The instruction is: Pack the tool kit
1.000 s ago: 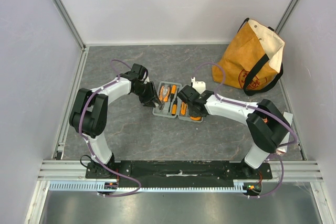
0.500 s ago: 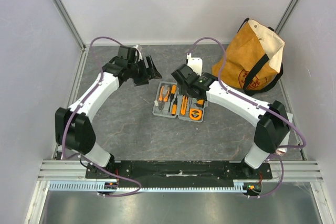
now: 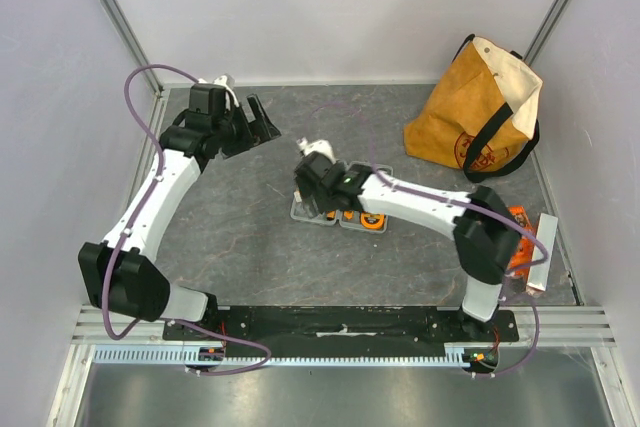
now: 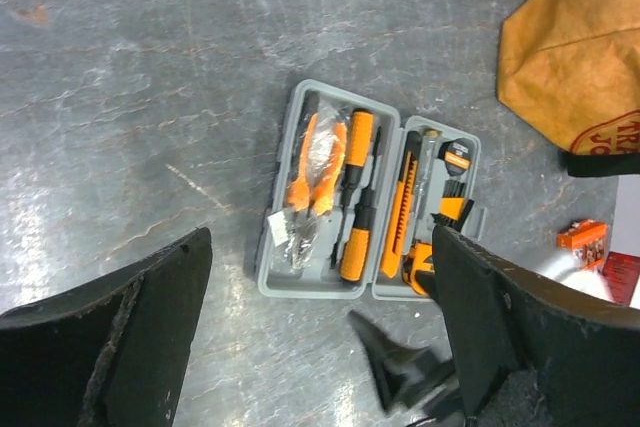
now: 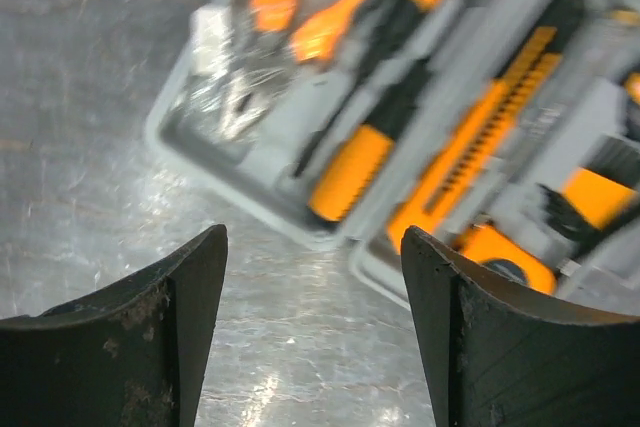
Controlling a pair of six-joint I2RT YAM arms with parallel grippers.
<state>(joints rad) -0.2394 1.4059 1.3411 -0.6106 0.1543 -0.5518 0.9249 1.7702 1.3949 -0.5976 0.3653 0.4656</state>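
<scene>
Tool kit (image 4: pixel 365 202) lies open flat mid-table: a grey moulded plastic case with orange-and-black pliers (image 4: pixel 315 162), a screwdriver (image 4: pixel 355 197) and a ridged knife (image 4: pixel 405 202) seated in slots. The left wrist view shows the whole layout, plus a small orange box (image 4: pixel 583 240) at its 3 o'clock. Overhead, the right arm covers most of it.

Left gripper (image 3: pixel 260 125) hangs at the kit's 10 o'clock, arm stretched out, fingers spread, empty. Right gripper (image 5: pixel 312 237) hovers by the kit's 9 o'clock end, also spread and gripping nothing. That view's blurry, so I can't call contact.

Tan canvas bag (image 3: pixel 475 112) slumps at 1 o'clock.
</scene>
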